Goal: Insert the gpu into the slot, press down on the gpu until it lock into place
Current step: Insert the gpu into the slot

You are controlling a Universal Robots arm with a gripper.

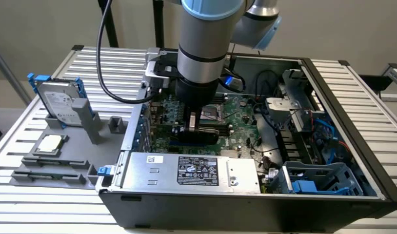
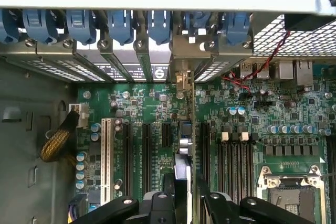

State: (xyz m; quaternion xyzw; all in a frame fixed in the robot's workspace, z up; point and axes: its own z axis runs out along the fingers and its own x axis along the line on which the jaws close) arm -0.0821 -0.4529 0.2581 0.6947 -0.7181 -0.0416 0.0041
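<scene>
Claw clamped on the gpu, right over the slot.
You're pinching the card edge-up by its top, likely so its bottom edge can drop straight into the blue connector on the motherboard. The card hides the contact, so you can't tell if it's seated or locked.

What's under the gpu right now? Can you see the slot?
Green motherboard shows on both sides of the gpu, seen edge-wise in the wrist view. The slot beneath is covered by the card, so its seating cannot be seen.
</scene>
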